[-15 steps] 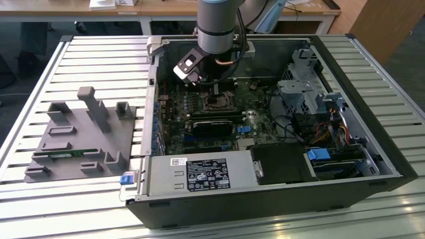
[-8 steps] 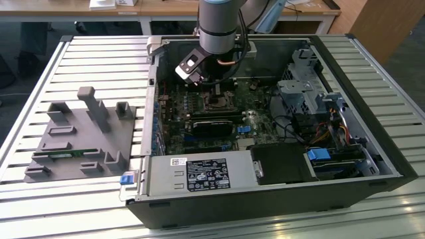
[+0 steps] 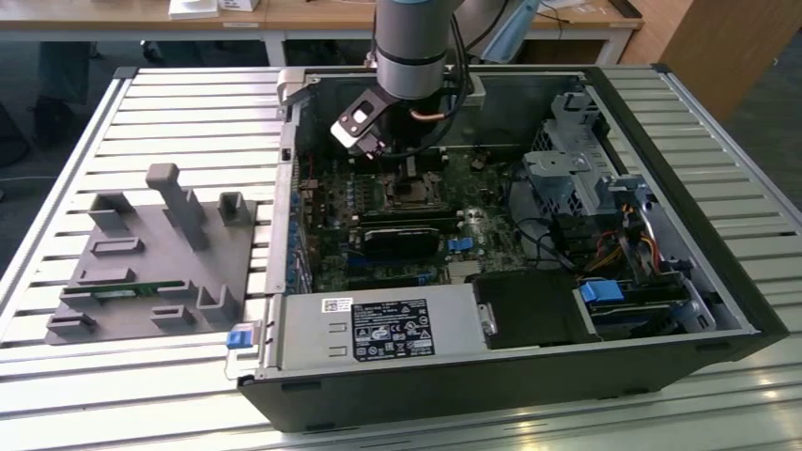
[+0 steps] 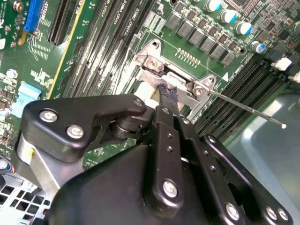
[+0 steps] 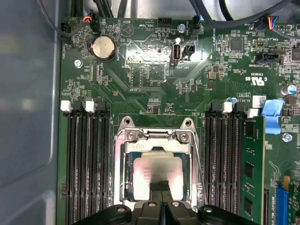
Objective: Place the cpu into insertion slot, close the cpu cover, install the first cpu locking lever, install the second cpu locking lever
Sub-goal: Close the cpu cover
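Grey slats of the bench carry a grey moulded fixture at the exterior view's left. Beside it lies your open computer case, with a white printed label on its power supply box. Your arm drops straight down into the case, wrist vertical. The pincer has its fingers pressed together with nothing between them, tips low over the cpu. That chip sits in the insertion slot, and the cpu cover frames it. One thin lever rod juts free beside the socket.

End effector low over insertion slot in open case
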### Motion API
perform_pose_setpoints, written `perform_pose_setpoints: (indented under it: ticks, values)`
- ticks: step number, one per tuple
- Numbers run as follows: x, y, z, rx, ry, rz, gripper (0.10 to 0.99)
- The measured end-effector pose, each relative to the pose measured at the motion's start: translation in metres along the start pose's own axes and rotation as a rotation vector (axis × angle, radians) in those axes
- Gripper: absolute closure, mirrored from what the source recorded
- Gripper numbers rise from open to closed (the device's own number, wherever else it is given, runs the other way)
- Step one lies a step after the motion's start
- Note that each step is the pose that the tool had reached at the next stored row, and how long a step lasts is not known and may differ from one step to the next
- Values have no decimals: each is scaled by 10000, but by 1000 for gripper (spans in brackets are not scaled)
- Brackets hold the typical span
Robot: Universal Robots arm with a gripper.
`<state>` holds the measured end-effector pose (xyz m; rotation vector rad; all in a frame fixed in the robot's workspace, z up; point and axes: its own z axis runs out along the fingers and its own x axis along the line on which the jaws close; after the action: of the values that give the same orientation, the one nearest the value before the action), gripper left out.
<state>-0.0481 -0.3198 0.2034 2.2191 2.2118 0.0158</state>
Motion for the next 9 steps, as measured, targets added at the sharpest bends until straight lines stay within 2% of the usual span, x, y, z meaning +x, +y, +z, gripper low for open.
perform_pose_setpoints:
  ticks: [6,9]
  values:
    - [-1,-14,31,5,-6,-2,980]
    - [1,60,38,3,-1,1,980]
